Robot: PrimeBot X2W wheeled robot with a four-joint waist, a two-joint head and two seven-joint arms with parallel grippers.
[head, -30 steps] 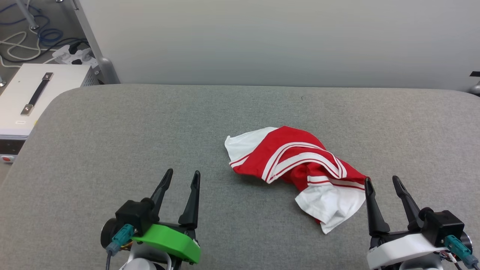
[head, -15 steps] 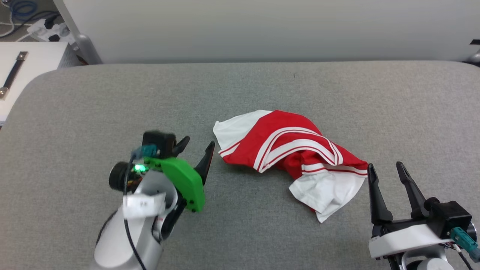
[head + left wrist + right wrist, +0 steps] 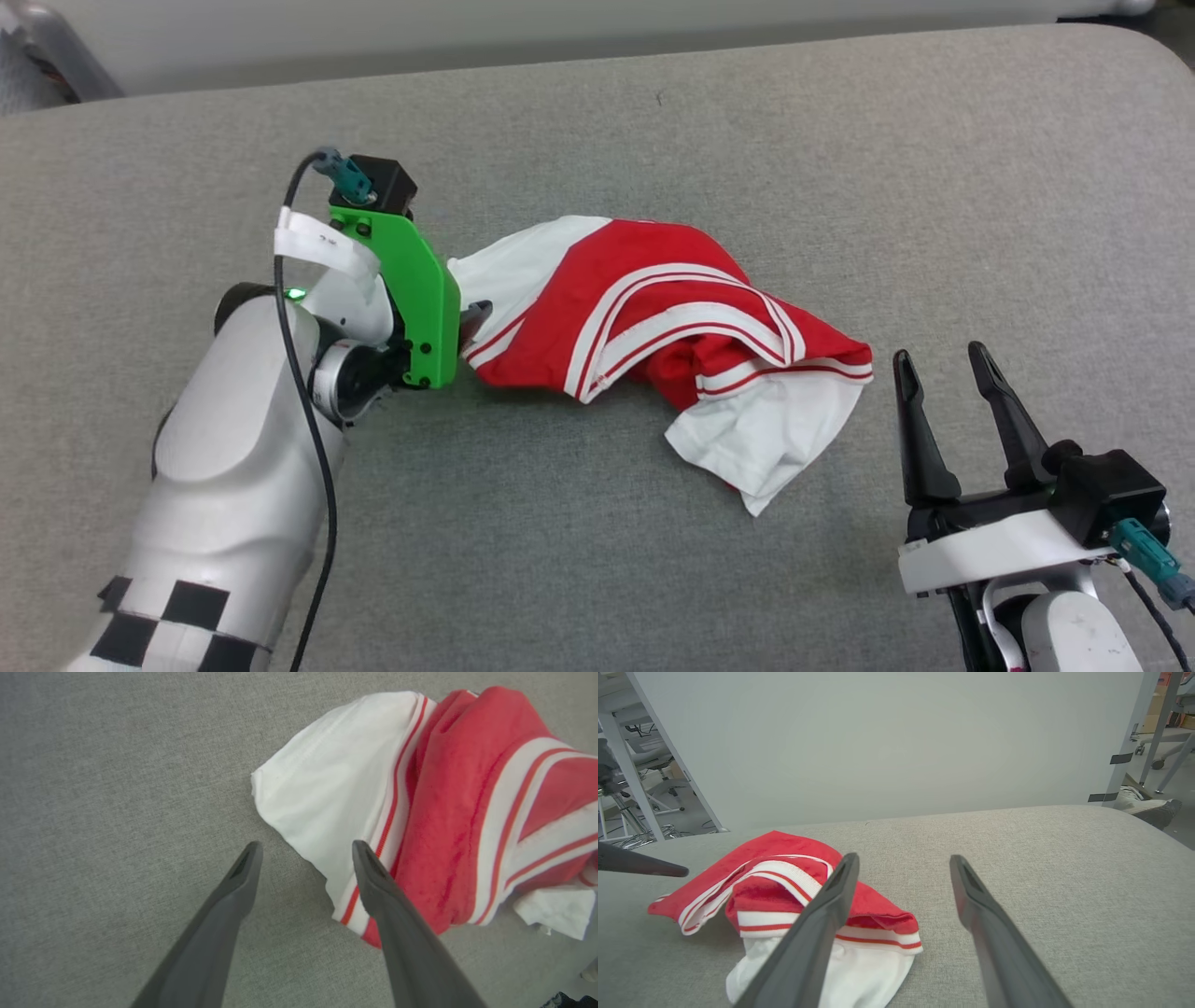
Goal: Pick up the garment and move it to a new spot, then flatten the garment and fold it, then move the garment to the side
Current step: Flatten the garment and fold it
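Progress: none so far. The crumpled red jersey T-shirt with white sleeves and striped trim (image 3: 653,317) lies bunched on the grey fabric tabletop (image 3: 560,541), not yet lifted. My left gripper (image 3: 306,845) straddles its sleeve edge, jaws apart (nothing pinched). My right gripper (image 3: 938,355) sits just beside its other sleeve, jaws apart. Moving, flattening and folding are all left.

You've got a silver left arm (image 3: 233,467) with black checker marks (image 3: 191,605), green wrist plate (image 3: 422,289), black cable (image 3: 314,448), teal plug (image 3: 342,174); right gripper (image 3: 940,355) has white plate (image 3: 990,557), black fingers (image 3: 920,439).
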